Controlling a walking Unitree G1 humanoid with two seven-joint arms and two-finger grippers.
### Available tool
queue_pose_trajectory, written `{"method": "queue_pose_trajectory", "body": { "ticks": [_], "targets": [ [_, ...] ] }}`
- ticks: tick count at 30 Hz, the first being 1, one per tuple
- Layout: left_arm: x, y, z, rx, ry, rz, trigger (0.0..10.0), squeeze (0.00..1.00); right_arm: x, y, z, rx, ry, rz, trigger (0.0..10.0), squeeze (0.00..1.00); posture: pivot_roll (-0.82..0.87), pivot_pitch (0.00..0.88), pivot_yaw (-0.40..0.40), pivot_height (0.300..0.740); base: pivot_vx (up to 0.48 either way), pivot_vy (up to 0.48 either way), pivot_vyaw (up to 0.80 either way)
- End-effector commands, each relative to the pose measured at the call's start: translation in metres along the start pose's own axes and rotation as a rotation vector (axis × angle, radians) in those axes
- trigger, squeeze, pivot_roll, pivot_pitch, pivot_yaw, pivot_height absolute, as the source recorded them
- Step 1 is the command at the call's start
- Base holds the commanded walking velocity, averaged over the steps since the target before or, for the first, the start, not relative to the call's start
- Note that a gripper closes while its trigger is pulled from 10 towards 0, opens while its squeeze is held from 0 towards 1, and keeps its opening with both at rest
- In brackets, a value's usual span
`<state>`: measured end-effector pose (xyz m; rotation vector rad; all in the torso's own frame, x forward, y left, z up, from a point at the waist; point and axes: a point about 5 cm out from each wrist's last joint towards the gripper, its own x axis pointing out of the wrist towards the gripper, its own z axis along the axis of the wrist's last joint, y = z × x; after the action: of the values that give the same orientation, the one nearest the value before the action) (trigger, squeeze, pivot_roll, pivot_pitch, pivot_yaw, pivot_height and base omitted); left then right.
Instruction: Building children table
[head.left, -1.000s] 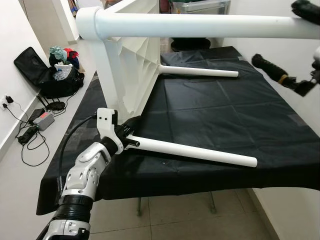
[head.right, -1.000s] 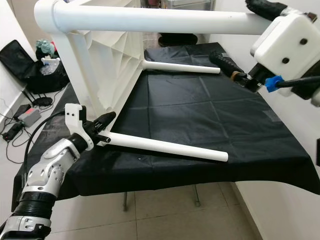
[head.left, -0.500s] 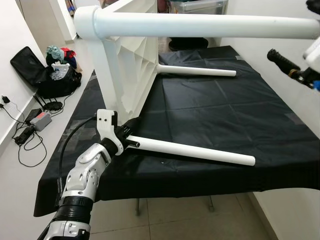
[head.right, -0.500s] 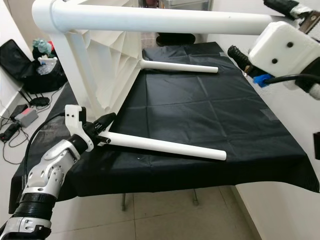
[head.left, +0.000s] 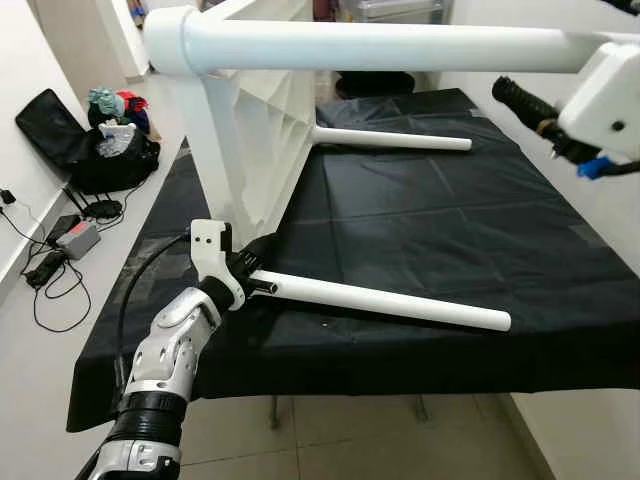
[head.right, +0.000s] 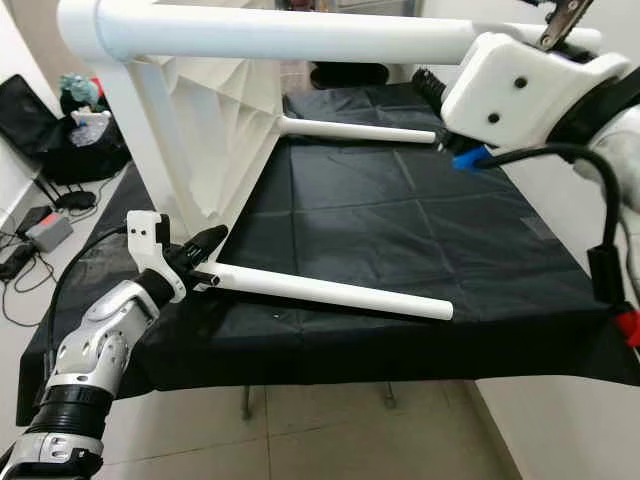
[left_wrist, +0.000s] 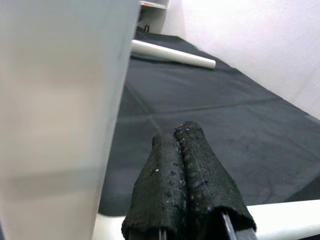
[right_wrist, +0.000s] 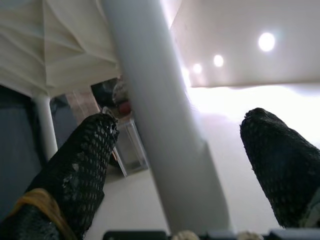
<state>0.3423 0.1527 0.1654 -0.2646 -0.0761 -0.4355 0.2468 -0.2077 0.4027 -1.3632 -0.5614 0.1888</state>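
Observation:
A white children's table top (head.left: 262, 120) stands on its edge on a black-covered table (head.left: 450, 220). One fitted leg (head.left: 380, 45) juts out high across the view. My right gripper (right_wrist: 180, 122) is open, and that leg runs between its fingers (head.left: 525, 105) without touching them. A second fitted leg (head.left: 395, 140) rests on the cloth at the back. A third fitted leg (head.left: 385, 302) lies near the front edge joined to the table top at its left end. My left gripper (head.left: 262, 255) is shut, its fingers (left_wrist: 187, 180) resting just over that end.
On the floor at the left lie an open black bag of clothes (head.left: 95, 135) and a power strip with cables (head.left: 70, 240). A white wall (head.left: 600, 200) runs close along the table's right side. A clear box (head.left: 400, 8) stands behind.
My right gripper has shifted left along the high leg and turned, so its white wrist housing looms larger. The left arm and the front leg have stayed put.

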Motion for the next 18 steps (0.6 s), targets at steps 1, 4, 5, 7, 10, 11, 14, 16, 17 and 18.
{"method": "queue_pose_trajectory", "body": {
  "ticks": [1, 4, 5, 7, 10, 11, 14, 16, 17, 18],
  "targets": [
    [-0.003, 0.004, -0.006, -0.001, 0.014, 0.025, 10.0, 0.00, 0.000, 0.005, 0.001, -0.034, 0.022, 0.010, 10.0, 0.00, -0.25, 0.082, 0.036, 0.740, 0.000, 0.000, 0.00],
    [-0.002, 0.003, -0.007, -0.003, 0.011, 0.029, 10.0, 0.00, 0.002, 0.007, -0.005, -0.051, 0.077, -0.015, 10.0, 0.00, -0.25, 0.081, 0.029, 0.740, 0.000, 0.000, 0.00],
    [-0.002, 0.002, -0.006, -0.003, 0.009, 0.029, 10.0, 0.00, 0.003, 0.006, -0.007, -0.054, 0.088, -0.022, 10.0, 0.00, -0.25, 0.081, 0.029, 0.740, 0.000, 0.000, 0.00],
    [-0.002, 0.003, -0.005, -0.004, 0.004, 0.032, 10.0, 0.00, 0.004, 0.004, -0.009, -0.061, 0.102, -0.030, 10.0, 0.00, -0.25, 0.081, 0.029, 0.740, 0.000, 0.000, 0.00],
    [-0.002, 0.004, -0.005, -0.006, 0.000, 0.039, 10.0, 0.00, 0.005, 0.004, -0.012, -0.060, 0.119, -0.030, 7.4, 0.00, -0.25, 0.081, 0.025, 0.740, 0.000, 0.000, 0.00],
    [-0.002, 0.004, -0.005, -0.006, 0.000, 0.039, 10.0, 0.00, 0.005, 0.004, -0.012, -0.060, 0.119, -0.030, 7.4, 0.00, -0.25, 0.081, 0.025, 0.740, 0.000, 0.000, 0.00],
    [-0.003, 0.007, -0.004, -0.008, -0.004, 0.050, 10.0, 0.00, 0.004, 0.001, -0.015, -0.062, 0.142, -0.043, 0.0, 0.00, -0.25, 0.085, 0.025, 0.740, 0.000, 0.000, 0.00],
    [-0.003, 0.007, -0.004, -0.008, -0.004, 0.050, 10.0, 0.00, 0.004, 0.001, -0.015, -0.062, 0.142, -0.043, 0.0, 0.00, -0.25, 0.085, 0.025, 0.740, 0.000, 0.000, 0.00],
    [-0.003, 0.009, -0.004, -0.007, -0.004, 0.059, 10.0, 0.00, 0.003, 0.000, -0.015, -0.063, 0.149, -0.049, 0.0, 0.00, -0.25, 0.086, 0.025, 0.740, 0.000, 0.000, 0.00],
    [-0.003, 0.009, -0.004, -0.007, -0.004, 0.059, 10.0, 0.00, 0.003, 0.000, -0.015, -0.063, 0.149, -0.049, 0.0, 0.00, -0.25, 0.086, 0.025, 0.740, 0.000, 0.000, 0.00]
  ]
}}
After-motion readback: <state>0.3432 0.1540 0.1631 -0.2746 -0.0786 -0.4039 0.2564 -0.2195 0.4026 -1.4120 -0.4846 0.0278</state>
